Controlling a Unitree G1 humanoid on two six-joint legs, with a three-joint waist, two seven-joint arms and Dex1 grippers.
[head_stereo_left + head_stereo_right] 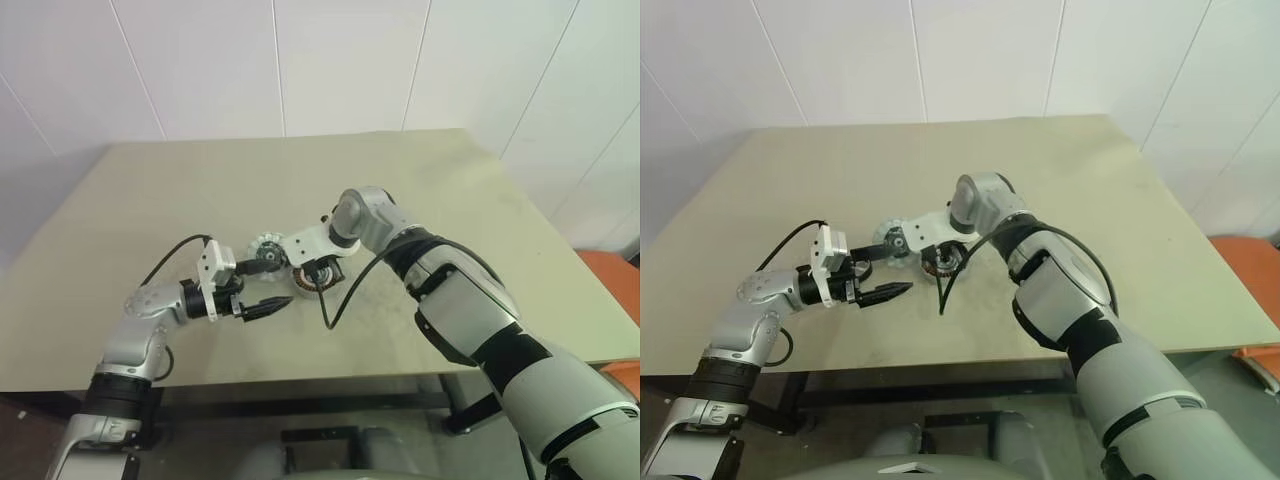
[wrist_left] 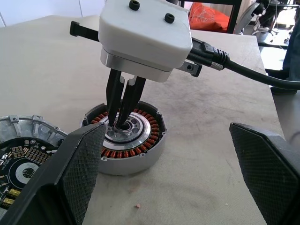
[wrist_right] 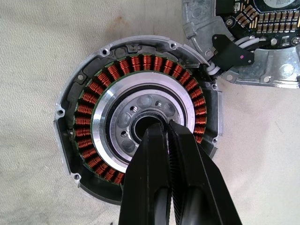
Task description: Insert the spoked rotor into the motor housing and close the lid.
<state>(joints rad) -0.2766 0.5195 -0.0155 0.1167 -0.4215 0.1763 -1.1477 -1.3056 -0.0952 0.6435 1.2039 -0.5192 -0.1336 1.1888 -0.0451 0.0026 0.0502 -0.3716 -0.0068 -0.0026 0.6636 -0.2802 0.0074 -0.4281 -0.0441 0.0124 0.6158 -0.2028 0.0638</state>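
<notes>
The spoked rotor (image 3: 140, 63), a ring of reddish-copper windings around a silver hub, sits inside the round silvery motor housing (image 3: 65, 112) on the table. My right gripper (image 3: 161, 129) points steeply down over it, shut, with its fingertips at the edge of the hub's centre hole. The lid (image 3: 262, 70), a silvery disc carrying a circuit board, lies flat beside the housing, joined to it by white wires. In the head views the lid (image 1: 268, 245) lies just left of the housing (image 1: 315, 282). My left gripper (image 1: 272, 287) hovers close to the left of the housing, open and empty, pointing toward it.
The beige table (image 1: 420, 200) stretches well beyond the motor parts on all sides. A black cable (image 1: 340, 300) loops from my right wrist back up to the forearm. An orange object (image 1: 610, 275) stands off the table's right edge.
</notes>
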